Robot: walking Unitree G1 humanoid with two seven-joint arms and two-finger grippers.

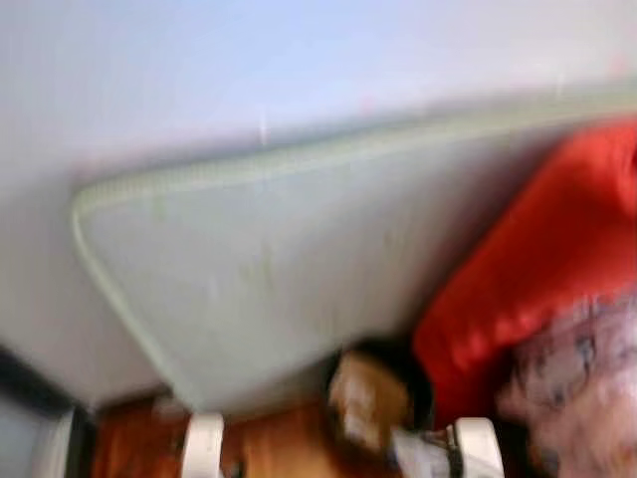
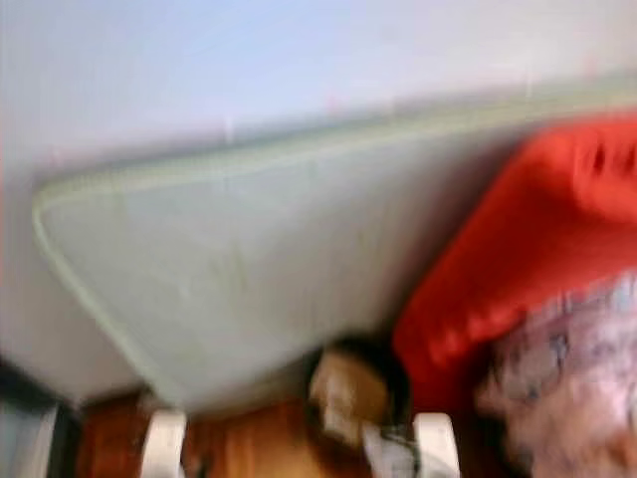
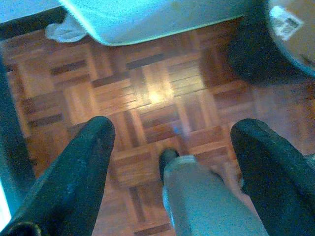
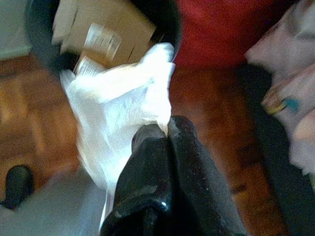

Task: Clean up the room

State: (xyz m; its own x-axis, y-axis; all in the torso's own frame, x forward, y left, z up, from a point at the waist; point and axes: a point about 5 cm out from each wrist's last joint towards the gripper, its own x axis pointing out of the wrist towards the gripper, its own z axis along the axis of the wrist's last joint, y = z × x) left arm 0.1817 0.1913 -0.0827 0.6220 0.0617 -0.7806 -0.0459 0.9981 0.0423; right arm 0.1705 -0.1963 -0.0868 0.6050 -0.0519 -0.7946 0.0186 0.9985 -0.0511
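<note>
Head views heavily blurred. Right gripper [image 4: 166,129] clenched, fingers pinched together on a fold of white plastic bag [image 4: 120,105]; the rest of the bag hanging loose from the tips and spreading out ahead of them. Just beyond the bag, a dark round bin [image 4: 44,46] holding a brown cardboard box [image 4: 101,27] with a pale label; bag's far edge overlapping the bin's rim in this view, contact not certain. Further out past the fingertips, a red cushion-like mass [image 4: 221,29]. Off to one side of the fingers, pale patterned fabric [image 4: 290,93] lying over a dark surface.

Left gripper [image 3: 172,142] released, two black fingers [image 3: 81,167] spread wide, nothing between them but parquet floor [image 3: 147,93]. Grey trouser leg of a person with dark shoe [image 3: 167,157] visible between the fingers, lower down. Well ahead of the tips, corner of a pale green mattress [image 3: 147,17], a crumpled white scrap [image 3: 66,30] on the floor just beside it.

From the head: mattress [image 1: 259,259] leaning against a white wall [image 1: 199,70], red mass [image 1: 537,259] beside it, box and bin [image 1: 373,393] low between them.
</note>
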